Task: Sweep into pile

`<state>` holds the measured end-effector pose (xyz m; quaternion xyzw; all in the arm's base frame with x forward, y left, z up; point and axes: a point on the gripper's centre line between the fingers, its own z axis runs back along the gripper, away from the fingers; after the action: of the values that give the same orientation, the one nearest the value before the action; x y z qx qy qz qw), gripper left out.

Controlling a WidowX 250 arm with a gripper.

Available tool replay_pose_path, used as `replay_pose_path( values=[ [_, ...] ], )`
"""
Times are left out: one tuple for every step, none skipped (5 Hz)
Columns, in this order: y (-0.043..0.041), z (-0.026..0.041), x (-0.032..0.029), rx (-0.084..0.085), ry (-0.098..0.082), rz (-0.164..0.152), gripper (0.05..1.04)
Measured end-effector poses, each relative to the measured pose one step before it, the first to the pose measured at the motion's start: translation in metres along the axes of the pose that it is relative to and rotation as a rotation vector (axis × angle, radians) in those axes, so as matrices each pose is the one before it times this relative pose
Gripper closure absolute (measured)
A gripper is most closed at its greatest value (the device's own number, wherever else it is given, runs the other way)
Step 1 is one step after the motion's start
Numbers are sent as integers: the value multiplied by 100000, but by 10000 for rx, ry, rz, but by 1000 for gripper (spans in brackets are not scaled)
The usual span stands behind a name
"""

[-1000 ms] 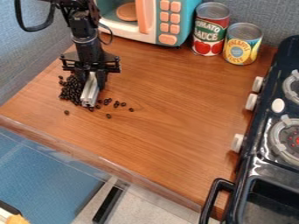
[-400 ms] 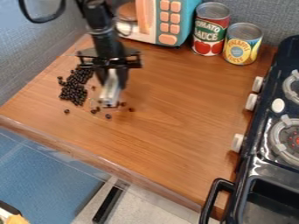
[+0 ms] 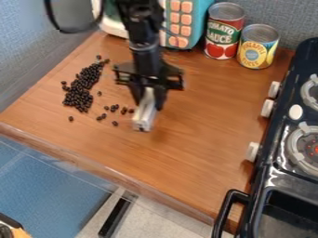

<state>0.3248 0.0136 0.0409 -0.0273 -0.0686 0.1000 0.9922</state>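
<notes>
So the black two-finger gripper [image 3: 149, 98] hangs over the brown wood-look counter [image 3: 202, 125], right of the beans from the camera's side. Its jaws are clamped on a pale silvery bar [image 3: 145, 111]. The bar's long axis runs down and slightly left in the view, lower end toward the camera; it's kinda blurry there, so I can't tell if that end touches the counter.

The small, shiny black beans [image 3: 78, 96] sit on the left part of the counter, mostly in one long clump, its long axis slanting from lower left to upper right. A loose bunch of strays lies between clump and bar, plus a couple nearer the front edge.

Label-wise, a metal can with a red tomato-picture label [image 3: 223, 33] stands upright just beside a shorter metal can with a yellow-and-blue label [image 3: 256, 50], both with lettering toward the camera. Teal-and-white toy microwave [image 3: 197, 31] at the back, black toy stove [image 3: 268, 176] on the right.
</notes>
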Motion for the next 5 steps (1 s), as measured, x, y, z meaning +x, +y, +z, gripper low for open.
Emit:
replay_pose_path(
  values=[
    [-698,-1829,-547,553,-136,-1046,697],
    [512,-987,-103,350,-83,-597,697],
    [1364,-179,-266,53,83,-335,697],
    [1767,-62,-306,-122,119,26,697],
    [1957,-122,-408,-132,47,128,697]
  ],
)
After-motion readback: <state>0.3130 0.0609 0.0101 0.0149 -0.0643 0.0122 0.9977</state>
